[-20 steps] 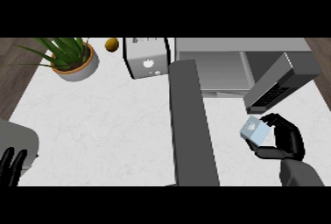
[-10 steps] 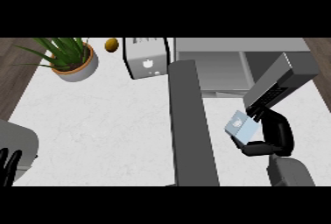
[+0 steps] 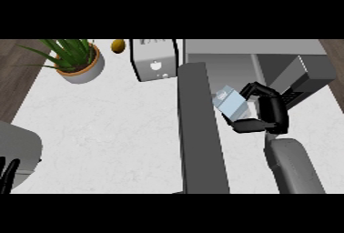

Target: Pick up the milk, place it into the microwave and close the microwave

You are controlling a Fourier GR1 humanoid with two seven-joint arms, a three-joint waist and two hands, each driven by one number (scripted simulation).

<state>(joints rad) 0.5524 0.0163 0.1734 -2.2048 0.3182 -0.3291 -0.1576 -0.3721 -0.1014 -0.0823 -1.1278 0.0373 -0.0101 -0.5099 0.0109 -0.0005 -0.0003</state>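
Observation:
The milk [image 3: 230, 103], a small white and pale blue carton, is held tilted in my right hand [image 3: 265, 113], whose fingers and thumb curl round it. Hand and carton hang just in front of the microwave's open cavity [image 3: 222, 63]. The microwave door [image 3: 200, 132] stands open, running toward me as a long dark grey slab just left of the carton. The microwave's dark panel side [image 3: 306, 77] lies to the right of the hand. At the lower left edge my left hand [image 3: 8, 175] rests with fingers up.
A grey toaster [image 3: 156, 61] stands left of the microwave at the back. A potted plant [image 3: 75, 61] sits at the back left, with a small yellow-brown object [image 3: 118, 45] beside it. The white counter [image 3: 101, 132] stretches left of the door.
My right hand has carried the milk up and to the left, from in front of the microwave's right side to the cavity's mouth beside the open door. The left hand is unmoved.

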